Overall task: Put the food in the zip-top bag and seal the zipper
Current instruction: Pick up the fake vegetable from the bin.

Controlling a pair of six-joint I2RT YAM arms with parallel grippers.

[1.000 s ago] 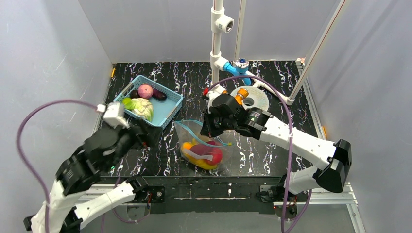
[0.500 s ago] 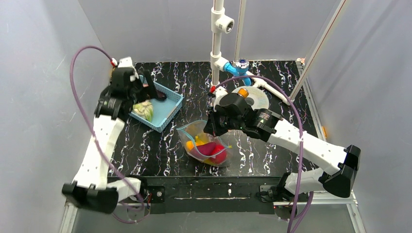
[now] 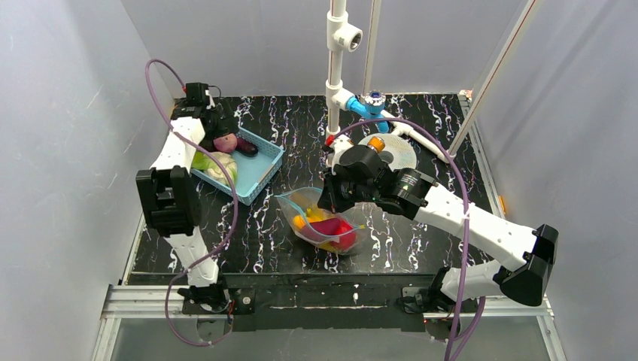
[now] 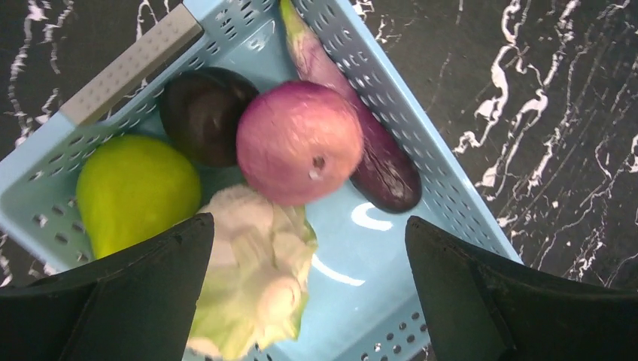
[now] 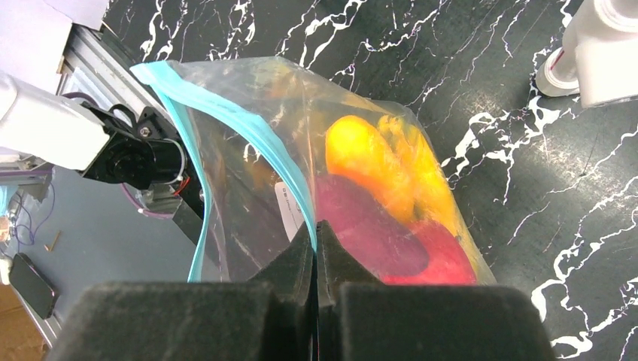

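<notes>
- Clear zip-top bag (image 3: 297, 203) lies centre, right of the blue basket (image 3: 265, 167), with yellow and red food (image 3: 335, 229) inside. The right gripper (image 3: 326, 201) lifts its mouth edge, probably to keep it open. The left gripper (image 3: 220, 134) is over the basket.
- Left wrist: jaws wide apart above the purple onion (image 4: 299, 141), likely the next pick.
- Right wrist: jaws pinched on the zipper (image 5: 252, 135); bag unsealed.

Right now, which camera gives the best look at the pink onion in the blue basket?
The left wrist view: the pink onion sits large and unobstructed in the blue basket. The top external view shows it as a small, distant blob. The right wrist view misses it.
</notes>
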